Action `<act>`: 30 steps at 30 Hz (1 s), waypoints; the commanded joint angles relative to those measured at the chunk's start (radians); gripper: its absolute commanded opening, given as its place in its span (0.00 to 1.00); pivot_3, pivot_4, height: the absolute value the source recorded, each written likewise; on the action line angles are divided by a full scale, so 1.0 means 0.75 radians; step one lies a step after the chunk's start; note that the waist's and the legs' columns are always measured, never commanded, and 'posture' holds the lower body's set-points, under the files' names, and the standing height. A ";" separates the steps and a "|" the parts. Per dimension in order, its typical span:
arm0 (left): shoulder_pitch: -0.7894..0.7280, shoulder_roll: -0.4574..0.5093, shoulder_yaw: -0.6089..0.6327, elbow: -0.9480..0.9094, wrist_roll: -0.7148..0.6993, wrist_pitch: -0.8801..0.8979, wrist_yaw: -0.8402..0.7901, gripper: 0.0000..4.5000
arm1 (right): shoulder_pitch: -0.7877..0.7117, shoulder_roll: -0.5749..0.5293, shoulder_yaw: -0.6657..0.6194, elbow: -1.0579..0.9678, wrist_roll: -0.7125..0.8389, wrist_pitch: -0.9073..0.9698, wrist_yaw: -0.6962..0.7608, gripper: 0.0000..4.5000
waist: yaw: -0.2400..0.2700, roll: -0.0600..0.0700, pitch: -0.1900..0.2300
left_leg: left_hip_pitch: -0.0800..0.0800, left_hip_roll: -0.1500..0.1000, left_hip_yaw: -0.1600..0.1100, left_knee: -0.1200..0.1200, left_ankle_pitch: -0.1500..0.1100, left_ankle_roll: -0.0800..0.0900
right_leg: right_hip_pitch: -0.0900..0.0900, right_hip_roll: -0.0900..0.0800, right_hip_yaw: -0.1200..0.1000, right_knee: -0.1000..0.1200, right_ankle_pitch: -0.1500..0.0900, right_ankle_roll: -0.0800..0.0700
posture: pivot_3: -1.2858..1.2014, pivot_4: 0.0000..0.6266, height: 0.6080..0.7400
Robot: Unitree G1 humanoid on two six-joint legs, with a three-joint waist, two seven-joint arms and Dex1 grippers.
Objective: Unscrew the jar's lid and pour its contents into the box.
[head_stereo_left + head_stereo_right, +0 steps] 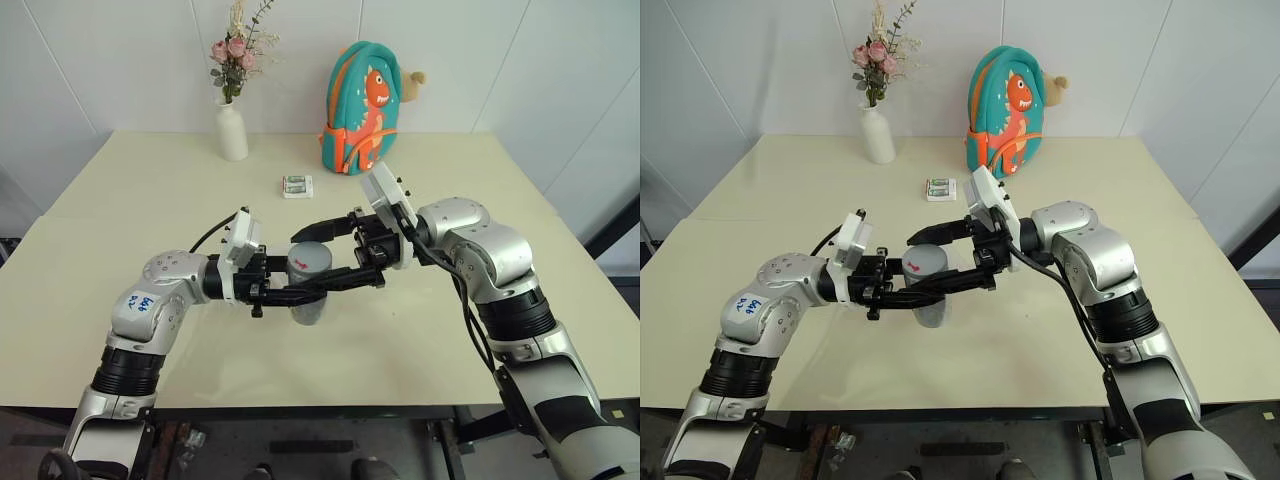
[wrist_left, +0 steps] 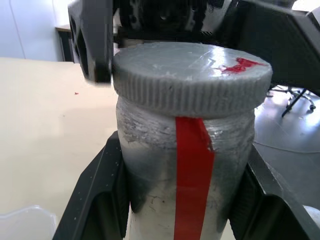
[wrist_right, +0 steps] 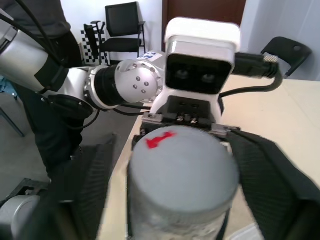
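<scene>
The silvery jar (image 1: 310, 300), with a red stripe down its side (image 2: 192, 175), is held upright above the table. My left gripper (image 1: 300, 293) is shut on its body below the cap. The grey ribbed lid (image 1: 308, 258) with a red mark sits on the jar. My right gripper (image 1: 318, 256) comes in from the right, open, its fingers (image 3: 270, 175) straddling the lid with gaps on both sides. The contents are hidden inside the jar. A clear plastic corner of the box (image 2: 25, 222) shows on the table below the jar.
The cream table (image 1: 150, 200) carries a white vase with flowers (image 1: 231, 128) and a teal dinosaur backpack (image 1: 360, 108) at the back. A small white-and-green packet (image 1: 297, 186) lies just beyond the grippers.
</scene>
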 commanded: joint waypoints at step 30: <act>0.063 0.003 0.021 -0.104 -0.044 -0.023 0.092 0.45 | -0.050 0.175 -0.038 0.058 -0.088 -0.096 -0.245 1.00 | 0.000 0.000 0.000 | 0.000 0.000 0.000 0.000 0.000 0.000 | 0.000 0.000 0.000 0.000 0.000 0.000 | 0.52 0.24 1.00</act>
